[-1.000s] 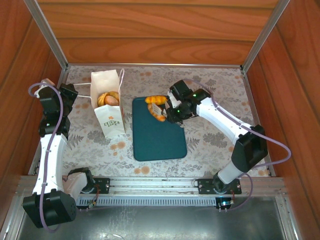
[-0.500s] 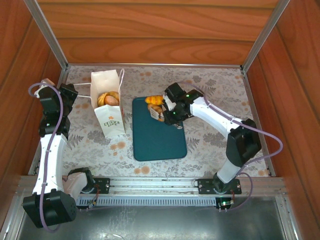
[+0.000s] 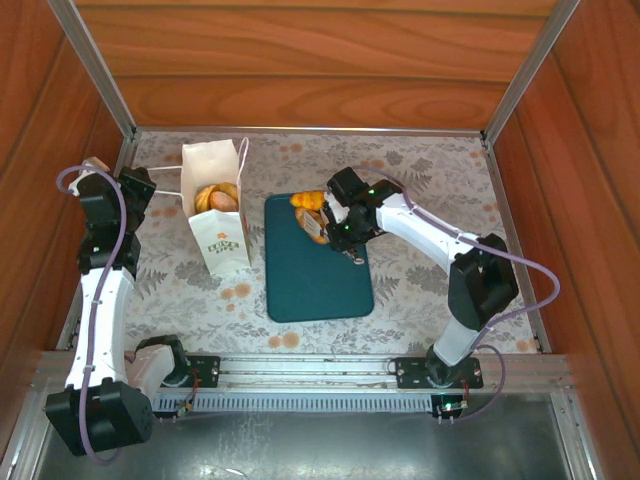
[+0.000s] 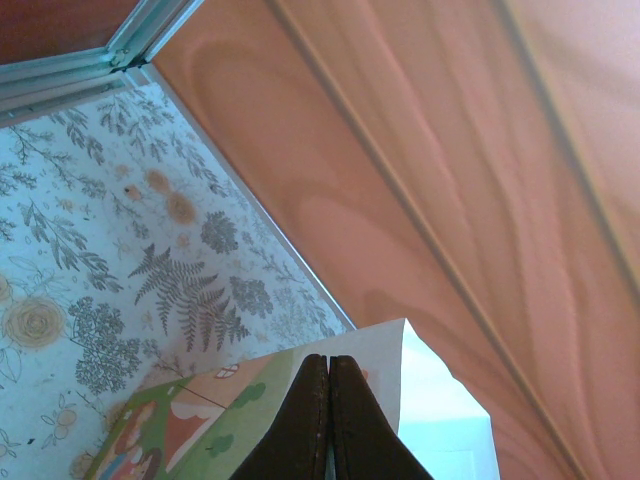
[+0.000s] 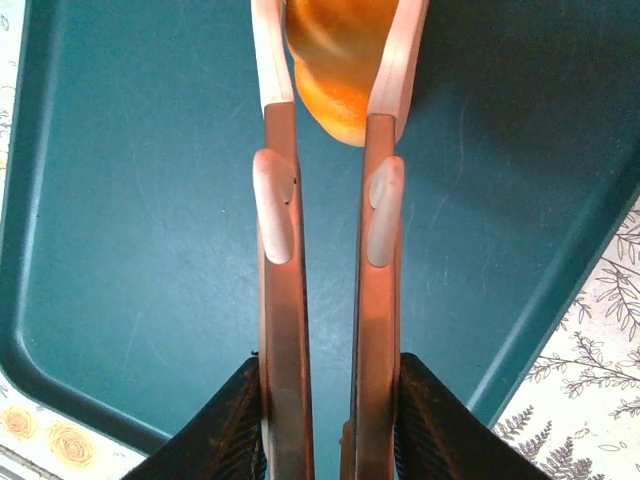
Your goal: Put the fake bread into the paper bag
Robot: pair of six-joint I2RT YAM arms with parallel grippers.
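Right end effector (image 5: 338,45) is clamped on a glossy golden-brown toy roll (image 5: 345,95), which pokes out past the fingertips with its long axis roughly in line with them. It hangs over the far end of the flat dark teal tray (image 5: 130,200). A second golden pastry (image 3: 303,199) sits just beside it.

The target, a small white paper gift bag (image 3: 222,245), lies to this arm's left, past the tray's left edge, with its mouth open upward and pastries (image 3: 218,197) inside. So the carry looks like a leftward swing by the right arm.

Left end effector (image 4: 328,400) is pressed shut to the left of the bag, short of its rim.
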